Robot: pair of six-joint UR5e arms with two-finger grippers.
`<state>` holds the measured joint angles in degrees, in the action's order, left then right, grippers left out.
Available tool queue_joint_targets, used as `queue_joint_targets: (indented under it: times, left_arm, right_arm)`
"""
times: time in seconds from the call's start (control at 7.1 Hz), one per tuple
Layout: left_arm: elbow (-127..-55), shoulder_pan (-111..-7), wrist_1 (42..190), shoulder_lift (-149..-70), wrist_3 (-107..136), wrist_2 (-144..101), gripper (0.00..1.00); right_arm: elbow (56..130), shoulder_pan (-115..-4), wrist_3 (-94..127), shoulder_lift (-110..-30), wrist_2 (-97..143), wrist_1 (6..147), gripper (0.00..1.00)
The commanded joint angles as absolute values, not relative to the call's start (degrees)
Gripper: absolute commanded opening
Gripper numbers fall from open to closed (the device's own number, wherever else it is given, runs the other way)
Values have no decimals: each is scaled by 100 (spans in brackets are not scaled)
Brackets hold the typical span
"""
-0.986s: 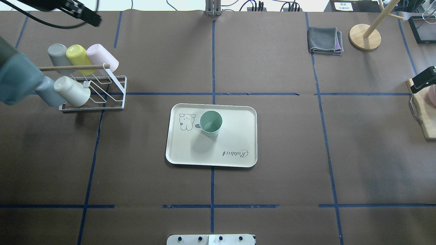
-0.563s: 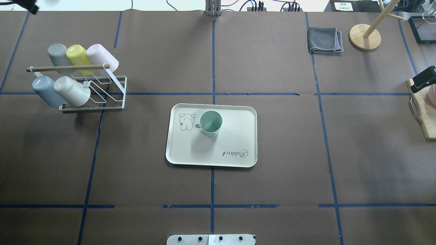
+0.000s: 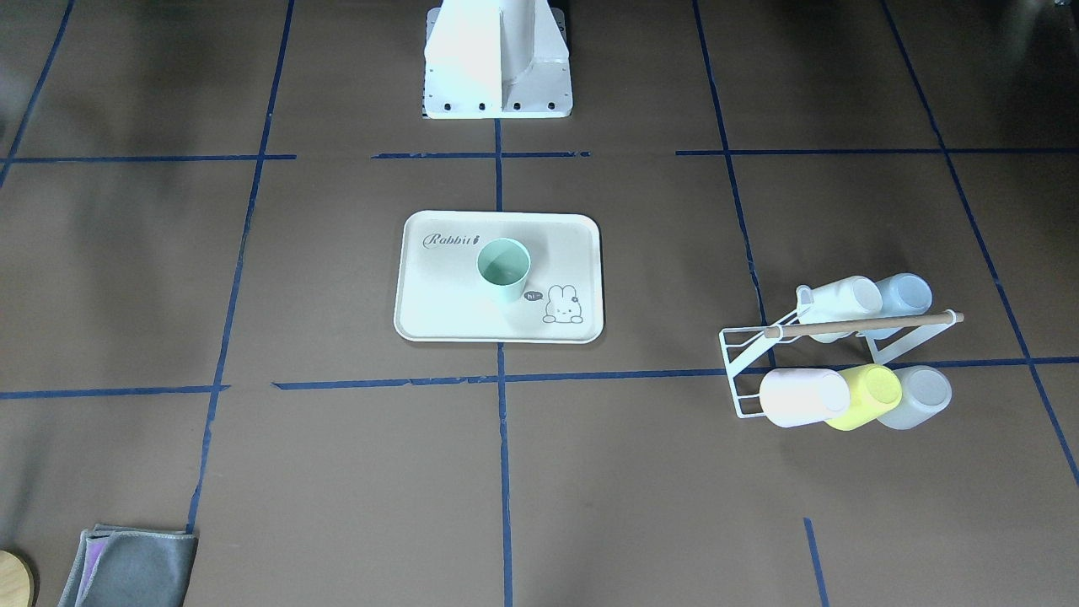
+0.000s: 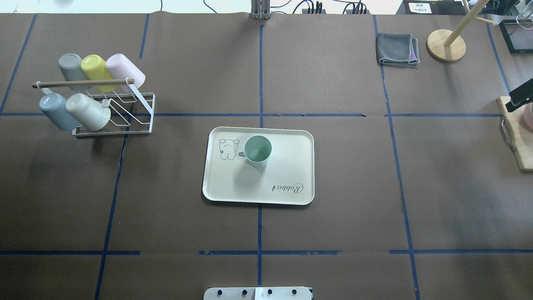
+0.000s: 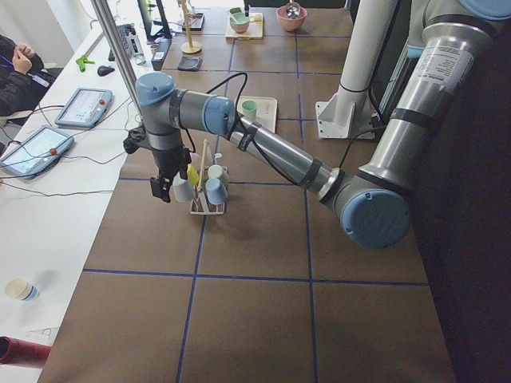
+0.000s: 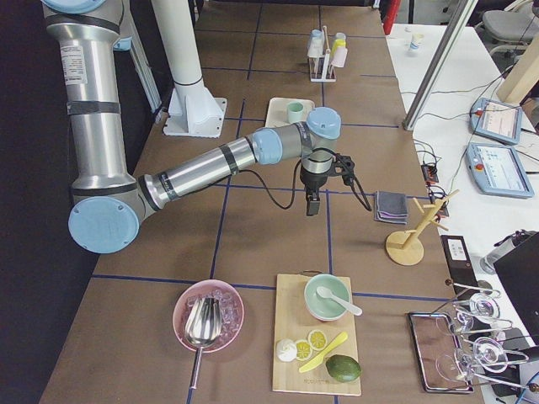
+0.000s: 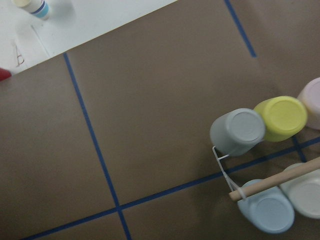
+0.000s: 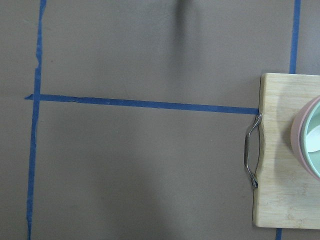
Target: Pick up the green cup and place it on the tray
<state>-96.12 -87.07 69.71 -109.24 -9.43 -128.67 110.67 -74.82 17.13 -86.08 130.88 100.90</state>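
The green cup (image 4: 257, 151) stands upright on the cream tray (image 4: 287, 171), next to its rabbit drawing; it also shows in the front-facing view (image 3: 503, 268) on the tray (image 3: 438, 295). No gripper touches it. My left gripper (image 5: 162, 190) hangs above the table beside the cup rack, seen only in the exterior left view, and it is open. My right gripper (image 6: 312, 204) hangs far to the right; only a black tip (image 4: 521, 97) shows overhead, its jaws unreadable.
A white wire rack (image 4: 125, 121) with grey, yellow, pink, blue and cream cups stands at the left. A folded grey cloth (image 4: 397, 50) and a wooden stand (image 4: 445, 45) are at the back right. A cutting board (image 4: 516, 137) lies at the right edge.
My left arm has moved to the left, out of the overhead view. The right gripper's tip has slid slightly right. The cup and tray have not moved.
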Motion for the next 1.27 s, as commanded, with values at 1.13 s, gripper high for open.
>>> queue_joint_targets:
  times: [1.13]
  left_arm:
    - [-8833, -8807, 8561, -9220, -967, -13588, 100]
  right_arm:
    - [10495, -8612, 678, -8867, 13702, 10090, 100]
